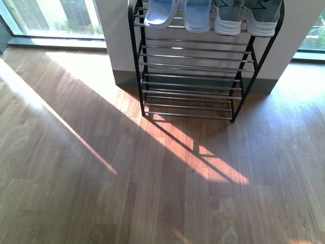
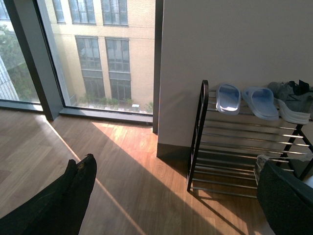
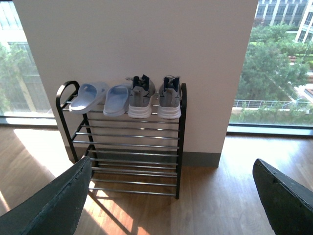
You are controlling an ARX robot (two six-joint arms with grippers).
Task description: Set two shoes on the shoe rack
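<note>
Two grey sneakers (image 3: 155, 97) sit side by side on the shoe rack's (image 3: 180, 142) top tier, pale blue slippers (image 3: 101, 97) beside them at nine o'clock. Left hand (image 2: 171, 196) and right hand (image 3: 171, 196) both open, empty. No readable writing.

Grey sneakers (image 3: 155, 98): two
Pale blue slippers (image 3: 103, 97): two
Shoe rack (image 3: 128, 147): one
Windows (image 3: 281, 63): two
</note>
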